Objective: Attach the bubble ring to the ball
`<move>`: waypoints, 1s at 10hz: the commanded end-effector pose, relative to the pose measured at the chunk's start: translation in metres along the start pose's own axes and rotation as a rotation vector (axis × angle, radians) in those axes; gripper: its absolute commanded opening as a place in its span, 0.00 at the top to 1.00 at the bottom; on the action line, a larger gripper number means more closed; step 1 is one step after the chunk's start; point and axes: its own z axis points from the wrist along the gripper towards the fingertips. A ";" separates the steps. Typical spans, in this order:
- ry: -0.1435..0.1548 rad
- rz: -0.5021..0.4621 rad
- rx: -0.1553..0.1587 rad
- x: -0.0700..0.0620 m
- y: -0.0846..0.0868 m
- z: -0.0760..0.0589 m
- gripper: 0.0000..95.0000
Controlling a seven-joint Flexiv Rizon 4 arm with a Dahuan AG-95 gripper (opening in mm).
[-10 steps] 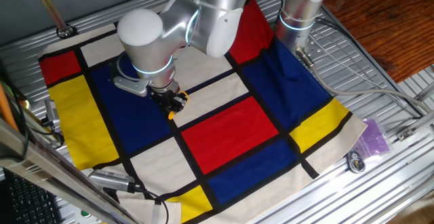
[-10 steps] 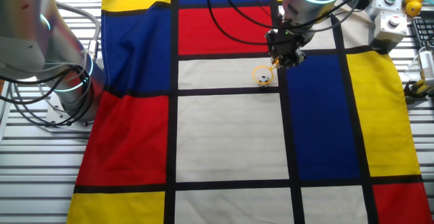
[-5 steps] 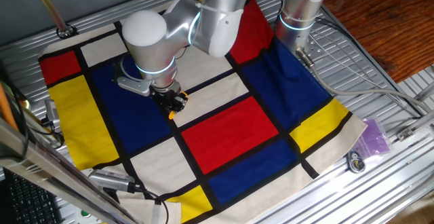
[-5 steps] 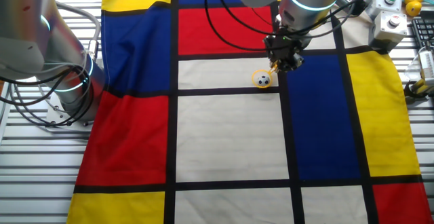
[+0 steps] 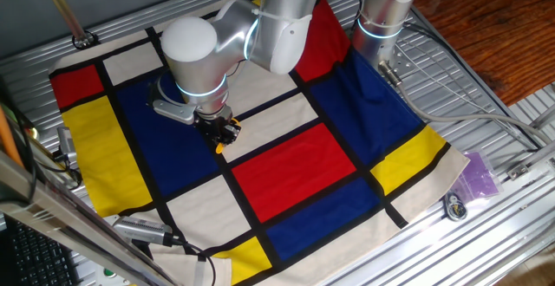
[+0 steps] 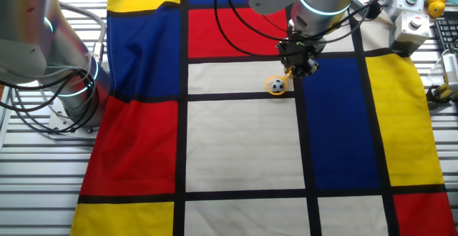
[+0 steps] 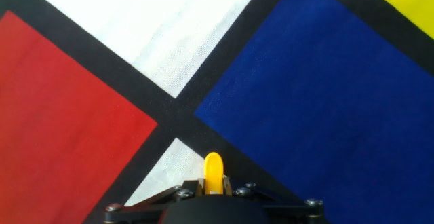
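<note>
So the ring (image 6: 276, 85) is now seen sitting around the ball (image 6: 278, 86) on the white panel of the cloth (image 6: 243, 143), just below and to one side of the jaws in the other fixed view. A second ago the ball looked only partly framed, with the ring tilted over it; since then the hoop has been lowered and nudged a touch, so the ball reads as centred inside it. That would suggest the fitting step is pretty much done, though whether the ring is actually seated snug on the ball can't be told at this size.

The gripper (image 6: 299, 64) is kept closed on the ring's handle; in the hand view the yellow stub (image 7: 213, 172) is seen pinched between the jaws, which are nearly together. The ball itself is hidden from that camera.

What's probably left is a release and a lift straight off, done gently so the ring isn't dragged back off the ball.
</note>
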 end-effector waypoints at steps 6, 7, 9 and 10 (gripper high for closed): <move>-0.003 -0.006 0.002 0.000 0.000 0.000 1.00; -0.002 -0.001 0.001 0.000 0.000 -0.001 1.00; -0.010 -0.004 -0.013 0.001 -0.001 -0.002 1.00; -0.008 -0.010 -0.016 0.001 -0.001 -0.002 1.00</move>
